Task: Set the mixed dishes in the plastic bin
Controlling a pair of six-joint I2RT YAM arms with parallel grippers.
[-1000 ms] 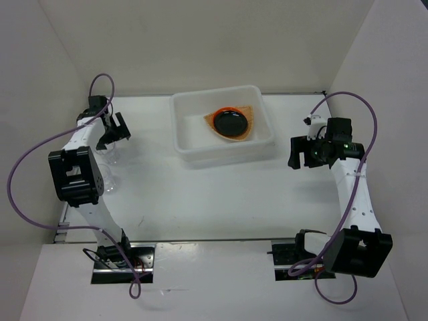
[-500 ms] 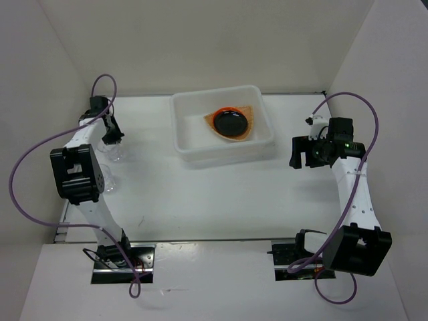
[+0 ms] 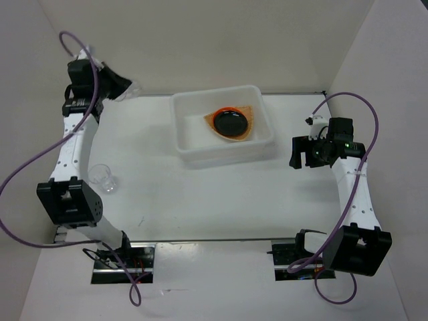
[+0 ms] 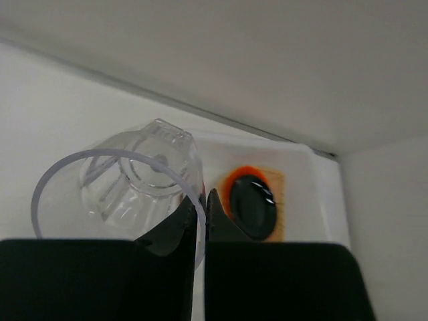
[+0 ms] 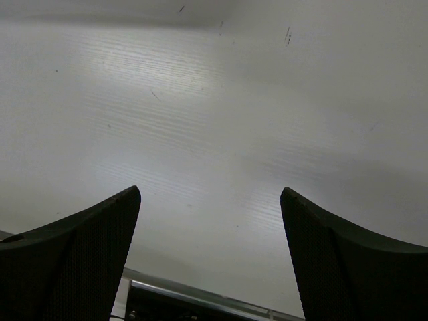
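My left gripper [image 3: 122, 90] is raised at the back left, shut on the rim of a clear cup [image 3: 133, 87]. In the left wrist view the cup [image 4: 127, 190] lies tilted, its rim pinched between the closed fingers [image 4: 221, 214]. A second clear cup [image 3: 103, 178] stands on the table near the left arm. The plastic bin [image 3: 224, 154] holds the tan woven tray [image 3: 251, 112], with the orange plate [image 3: 212, 119] and black plate [image 3: 231, 122] stacked on it. My right gripper [image 3: 298, 152] hovers open to the right of the bin, with nothing between its fingers [image 5: 87, 234].
White walls close in the table at the back and on both sides. Purple cables loop from each arm. The arm bases sit at the near edge.
The left gripper shut on the clear cup and lifted it up and towards the back left. The second cup now shows on the table. The right arm has not moved.
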